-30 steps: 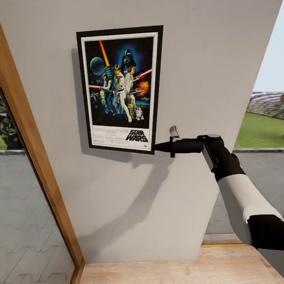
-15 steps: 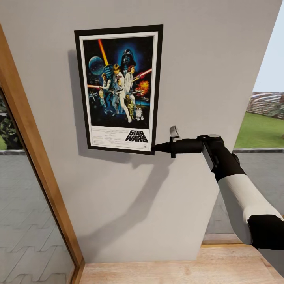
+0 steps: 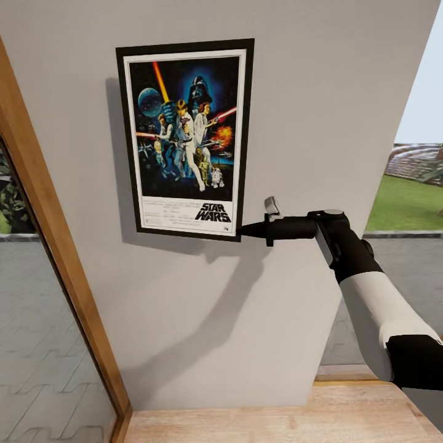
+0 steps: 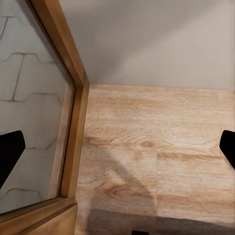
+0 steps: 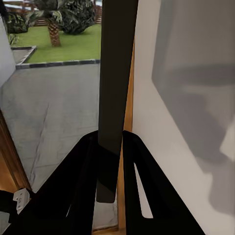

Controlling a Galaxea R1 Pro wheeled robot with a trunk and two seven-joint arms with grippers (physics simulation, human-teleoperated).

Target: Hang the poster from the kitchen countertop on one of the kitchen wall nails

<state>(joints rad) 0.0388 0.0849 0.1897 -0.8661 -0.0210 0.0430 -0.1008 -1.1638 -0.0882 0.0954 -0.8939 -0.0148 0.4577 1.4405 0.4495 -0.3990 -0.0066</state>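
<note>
The Star Wars poster [image 3: 184, 138], black-framed with a white inner border, stands upright and a little off the light grey wall [image 3: 320, 111]. My right gripper [image 3: 243, 230] is shut on its lower right corner, the arm reaching in from the right. In the right wrist view the poster's dark edge [image 5: 115, 73] runs between the two black fingers [image 5: 85, 161] of the right gripper [image 5: 109, 136]. My left gripper [image 4: 117, 147] is open, with nothing between its fingers, over the wooden floor [image 4: 156, 147]. No wall nail can be made out. The kitchen countertop is out of view.
A wooden frame [image 3: 55, 246] with a glass pane [image 3: 37, 344] runs down the wall's left side. Light wooden flooring [image 3: 277, 418] lies at the wall's foot. Past the wall's right edge is an outdoor view with a lawn [image 3: 406, 203] and pavement.
The poster's left edge has shifted slightly leftward since a second ago, and it has held still since. The right arm has not visibly moved.
</note>
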